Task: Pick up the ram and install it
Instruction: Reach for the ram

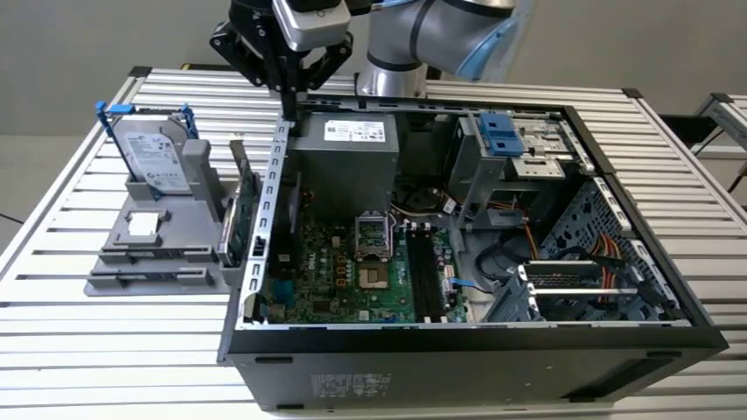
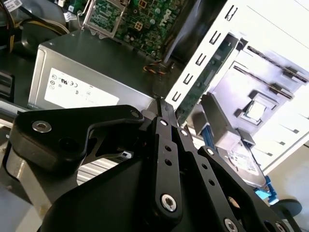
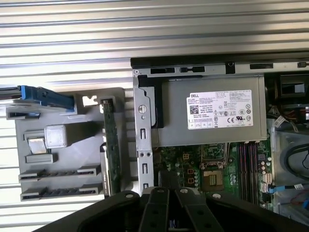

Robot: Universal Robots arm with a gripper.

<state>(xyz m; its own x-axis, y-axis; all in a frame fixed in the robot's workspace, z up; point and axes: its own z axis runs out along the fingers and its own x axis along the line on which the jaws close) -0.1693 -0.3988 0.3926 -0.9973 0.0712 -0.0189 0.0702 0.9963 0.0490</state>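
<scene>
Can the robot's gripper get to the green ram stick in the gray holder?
Probably yes. The ram stands on edge in the gray holder, top uncovered, and the gripper hangs shut above the case wall beside it. That wall leaves a tight gap.

The table [image 1: 70, 350] is built of pale metal slats running crosswise, with black caps at its far corners. Behind it, at twelve o'clock in the exterior view, stands a plain grey wall [image 1: 653, 44]. Grey floor [image 1: 35, 166] shows at nine o'clock, and a second table [image 1: 729, 114] at two o'clock. The light is bright and even, glaring off the slats [image 3: 145, 29].
</scene>
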